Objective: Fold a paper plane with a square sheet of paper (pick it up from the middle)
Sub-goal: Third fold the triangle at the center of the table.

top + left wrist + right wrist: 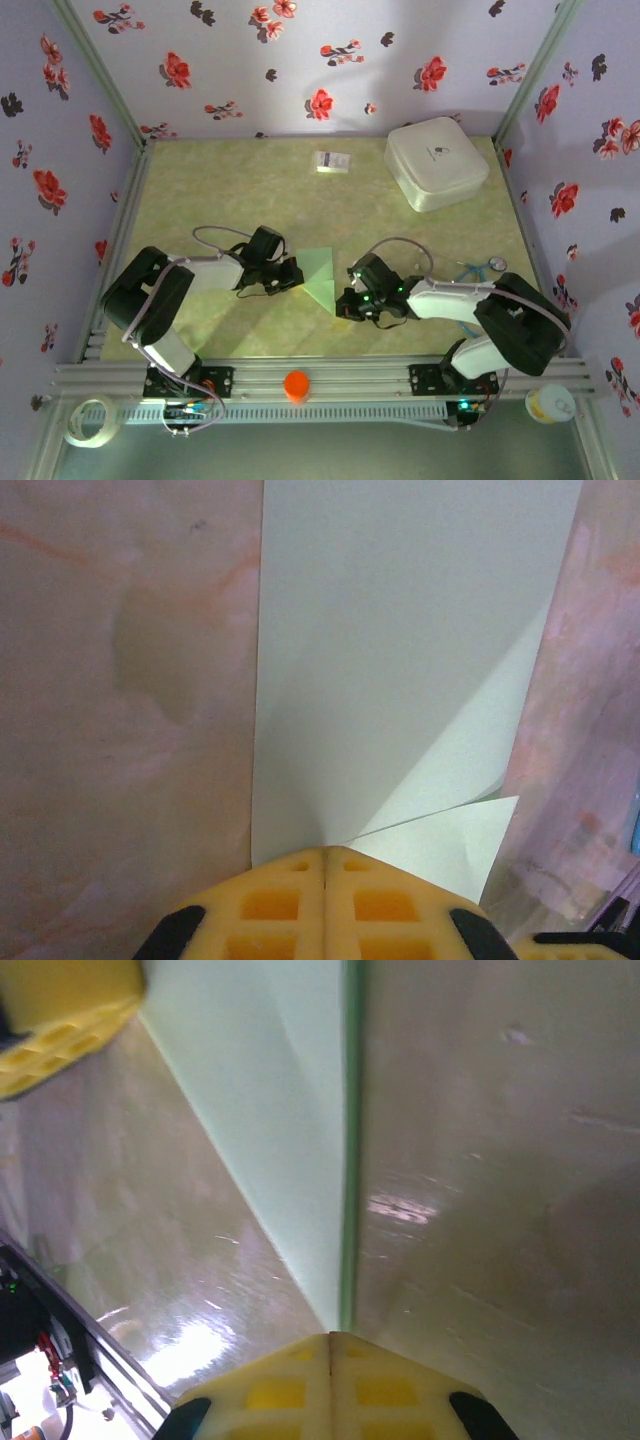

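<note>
The square sheet of paper (322,275), pale mint green, lies partly folded, with a pointed near end, on the table's middle. In the left wrist view the paper (400,650) spreads away from my left gripper (325,850), with one folded flap beside its shut tips. My left gripper (297,277) touches the paper's left edge. My right gripper (345,303) is at the near point. Its shut tips (330,1336) sit right at the paper's (290,1130) narrow end, beside a darker green fold edge. I cannot tell whether either pinches the paper or only presses on it.
A white rounded box (436,163) stands at the back right, a small white printed card (332,161) to its left. A blue stethoscope lies by the right arm. An orange cap (296,385), a tape roll (92,420) and a white cup (548,403) sit along the near rail.
</note>
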Motion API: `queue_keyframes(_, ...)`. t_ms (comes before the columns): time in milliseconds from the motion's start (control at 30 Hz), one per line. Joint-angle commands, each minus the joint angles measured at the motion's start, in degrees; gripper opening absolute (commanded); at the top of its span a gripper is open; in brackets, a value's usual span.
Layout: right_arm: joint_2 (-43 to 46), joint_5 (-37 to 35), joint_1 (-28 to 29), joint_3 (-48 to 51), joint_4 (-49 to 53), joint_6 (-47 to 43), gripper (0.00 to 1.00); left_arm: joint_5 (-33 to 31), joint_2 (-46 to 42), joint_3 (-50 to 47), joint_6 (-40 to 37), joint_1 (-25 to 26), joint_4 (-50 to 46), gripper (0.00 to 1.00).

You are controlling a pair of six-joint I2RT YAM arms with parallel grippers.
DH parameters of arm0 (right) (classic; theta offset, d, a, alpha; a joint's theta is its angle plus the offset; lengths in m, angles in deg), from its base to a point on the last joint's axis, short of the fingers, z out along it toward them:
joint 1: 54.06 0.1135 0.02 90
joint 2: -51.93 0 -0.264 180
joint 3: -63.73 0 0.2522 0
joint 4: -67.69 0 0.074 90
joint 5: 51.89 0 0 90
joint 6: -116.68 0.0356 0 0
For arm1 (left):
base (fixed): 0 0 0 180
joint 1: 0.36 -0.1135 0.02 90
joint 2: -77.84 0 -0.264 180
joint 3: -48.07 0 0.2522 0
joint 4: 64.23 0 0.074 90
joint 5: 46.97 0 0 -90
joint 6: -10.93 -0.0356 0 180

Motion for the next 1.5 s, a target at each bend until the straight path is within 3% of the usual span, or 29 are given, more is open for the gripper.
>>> queue_keyframes(0,0.2,-1.2,-0.4,-4.9,0.5,-1.6,0.03,-4.1,1.1,-1.1,-1.7,-0.7,-5.4,0.00)
queue_keyframes(300,-11.5,0.4,-0.6,-7.2,-2.1,-0.3,0.00,-2.6,-0.3,0.5,-1.9,-0.7,-5.3,0.00)
queue_keyframes(533,-12.2,-0.9,-0.6,-3.9,-2.4,0.4,0.00,-2.8,-3.7,2.0,-2.1,-0.6,-5.6,0.01)
queue_keyframes(767,-12.1,-1.4,-0.6,-3.4,-2.6,0.8,0.00,-4.1,-7.7,1.6,-0.2,2.9,-3.3,0.07)
queue_keyframes(1067,-11.8,-2.0,-0.6,-3.2,-2.3,0.9,0.00,-1.6,-1.2,1.6,2.2,7.7,1.9,0.03)
queue_keyframes(1267,-11.7,-2.0,-0.6,-3.1,-2.0,0.8,0.00,-2.1,1.2,0.5,1.5,6.2,2.4,0.01)
queue_keyframes(1467,-12.1,-2.1,-0.6,-2.6,-2.6,0.9,0.00,-1.1,0.8,-1.2,-1.6,1.3,1.9,0.01)
